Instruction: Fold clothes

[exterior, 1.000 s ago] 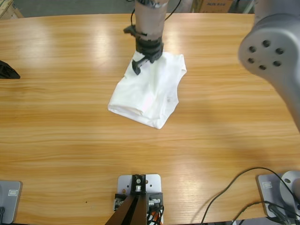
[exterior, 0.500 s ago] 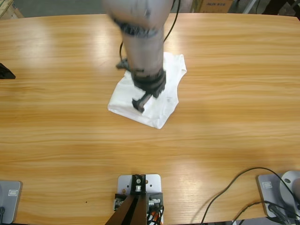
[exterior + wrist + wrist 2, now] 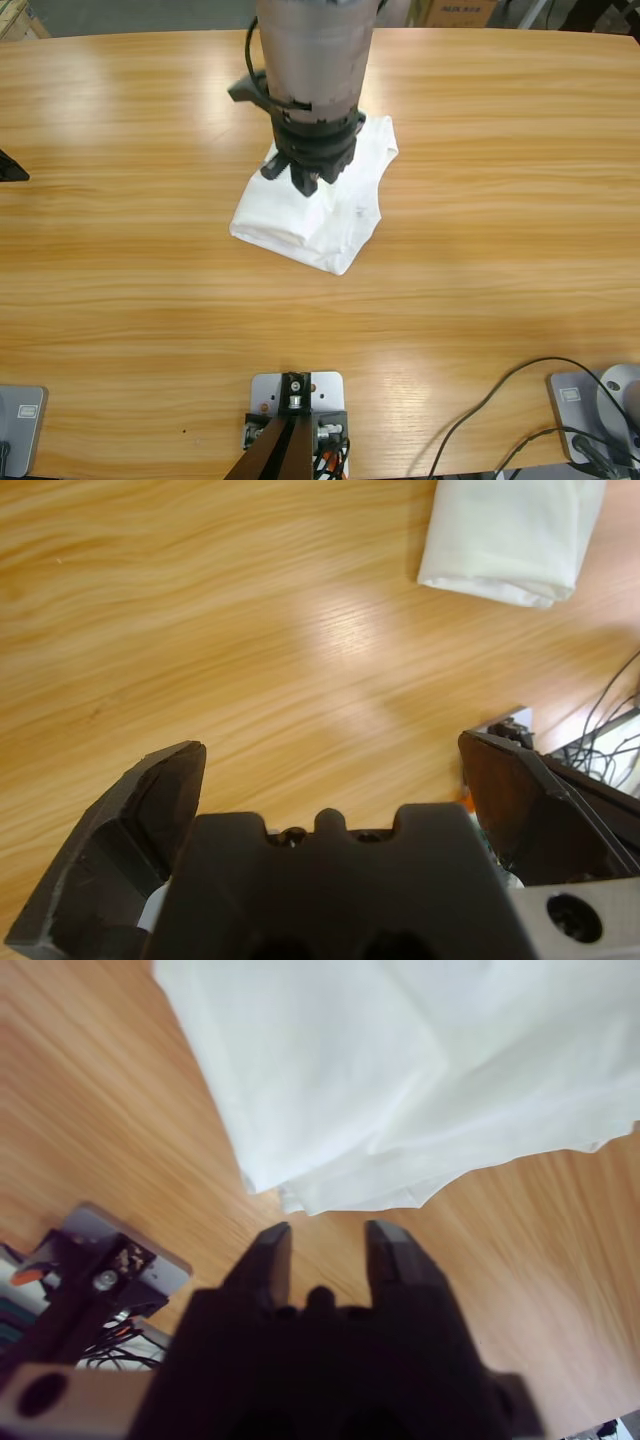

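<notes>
While the high view hides much of the upper part of the folded white T-shirt (image 3: 325,215) behind the silver arm that comes down from the far edge of the desk (image 3: 120,300), the right wrist view looks straight along that arm's jaws at the cloth. There the right tool (image 3: 330,1238) hangs above the shirt's edge, its two black jaws standing close together with a narrow gap and nothing between them. In the high view the same tool (image 3: 303,178) sits over the far part of the shirt, which lies as a compact bundle a little beyond the middle of the desk.

The left wrist view shows what the overhead camera does not: the left tool (image 3: 330,770) with its jaws spread wide over bare wood, and the shirt (image 3: 510,535) well apart from it. A black wedge at the desk's left edge (image 3: 10,168) is all the high view offers there.
</notes>
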Robot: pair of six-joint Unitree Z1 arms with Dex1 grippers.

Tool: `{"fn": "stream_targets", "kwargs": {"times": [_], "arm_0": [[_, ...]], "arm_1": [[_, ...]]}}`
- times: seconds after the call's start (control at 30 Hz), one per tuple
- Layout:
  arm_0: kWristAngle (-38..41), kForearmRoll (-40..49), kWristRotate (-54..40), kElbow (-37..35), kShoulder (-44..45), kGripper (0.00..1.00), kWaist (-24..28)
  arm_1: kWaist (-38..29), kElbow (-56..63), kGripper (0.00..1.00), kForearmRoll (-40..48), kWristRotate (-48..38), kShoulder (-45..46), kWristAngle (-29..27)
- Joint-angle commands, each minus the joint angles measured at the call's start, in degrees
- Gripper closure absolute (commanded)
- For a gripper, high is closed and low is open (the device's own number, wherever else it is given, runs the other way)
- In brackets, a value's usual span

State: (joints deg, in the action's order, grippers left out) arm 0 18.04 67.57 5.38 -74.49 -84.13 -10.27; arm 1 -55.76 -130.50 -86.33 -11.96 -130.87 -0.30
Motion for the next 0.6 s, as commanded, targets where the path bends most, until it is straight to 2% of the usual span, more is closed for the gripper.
{"fn": "stream_targets", "kwargs": {"times": [0.03,0.33,0.6], "arm_0": [[0.9,0.0,-0.5,2.3,-0.1,0.0,-0.5],[0.9,-0.2,-0.5,2.8,-0.5,0.0,-0.8],[0.9,-0.4,-0.5,2.8,-0.7,0.0,-0.8]], "arm_1": [[0.4,-2.3,1.0,-1.1,-0.5,-5.5,3.7],[0.4,-6.9,1.0,-0.8,-0.2,-14.2,7.8],[0.3,3.6,1.0,3.8,-1.8,-13.9,8.5]]}}
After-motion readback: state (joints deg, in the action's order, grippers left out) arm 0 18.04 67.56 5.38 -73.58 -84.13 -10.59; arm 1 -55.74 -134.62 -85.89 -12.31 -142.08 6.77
